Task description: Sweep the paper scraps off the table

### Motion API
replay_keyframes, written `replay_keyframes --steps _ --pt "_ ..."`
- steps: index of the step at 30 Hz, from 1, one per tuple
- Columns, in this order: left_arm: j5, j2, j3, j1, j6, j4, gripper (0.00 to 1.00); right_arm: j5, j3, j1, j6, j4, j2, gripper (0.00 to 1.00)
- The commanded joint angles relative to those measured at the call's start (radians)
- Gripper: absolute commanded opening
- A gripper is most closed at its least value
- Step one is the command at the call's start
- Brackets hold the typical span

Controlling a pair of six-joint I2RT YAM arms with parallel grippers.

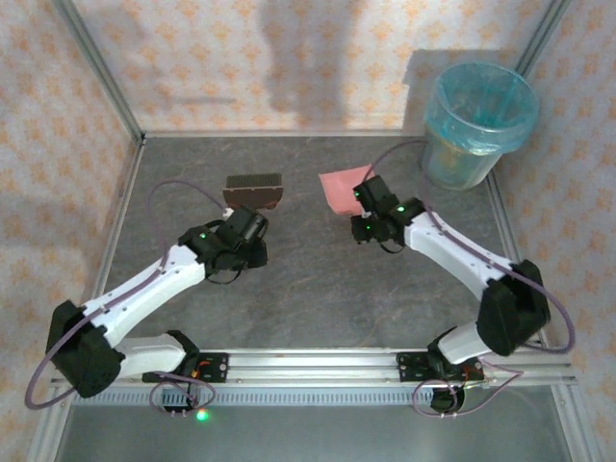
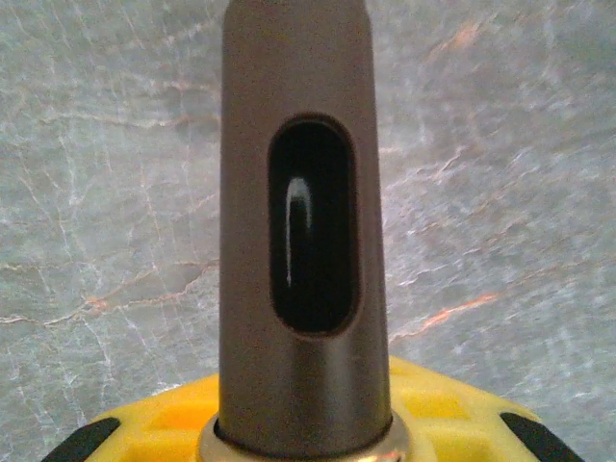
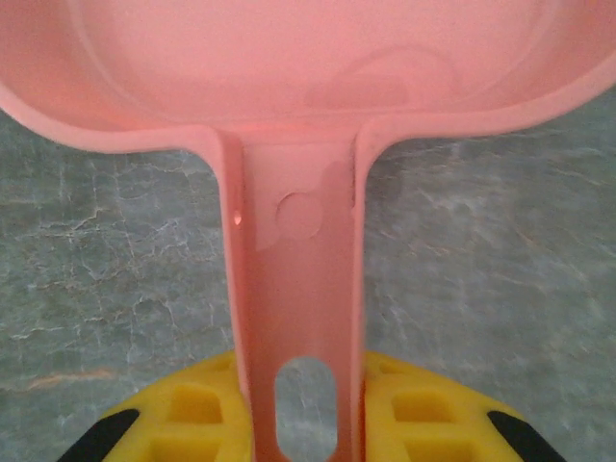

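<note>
The grey, stone-veined surface [image 1: 318, 279] lies flat under both arms, framed by aluminium rails. The left jaws are clenched on the smooth brown handle of the brush [image 1: 253, 191], whose long axis runs away from the arms, bristled head farthest. The right jaws grasp the flat, slotted handle of the glossy pink plastic dustpan [image 1: 339, 188], which points far-left. A translucent round bin [image 1: 478, 120] stands in the far right corner.
</note>
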Motion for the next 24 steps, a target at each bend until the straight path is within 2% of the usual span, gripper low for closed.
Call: replay_keyframes --steps 1,7,12,18,24 --pt "-0.008 0.037 -0.010 -0.008 0.023 0.044 0.00 0.056 0.053 0.013 0.012 0.050 0.096 0.01" --pt "-0.009 0.137 -0.033 -0.015 0.003 0.103 0.00 0.056 0.124 0.016 0.109 0.033 0.240 0.04" --pt "-0.028 0.208 -0.028 -0.044 0.000 0.146 0.00 -0.009 0.144 0.016 0.164 0.034 0.313 0.09" --pt "-0.033 0.283 -0.008 -0.056 -0.004 0.172 0.00 -0.016 0.110 0.017 0.184 0.059 0.320 0.19" --pt "-0.022 0.364 0.016 -0.065 -0.006 0.183 0.00 -0.026 0.073 0.017 0.198 0.088 0.315 0.23"
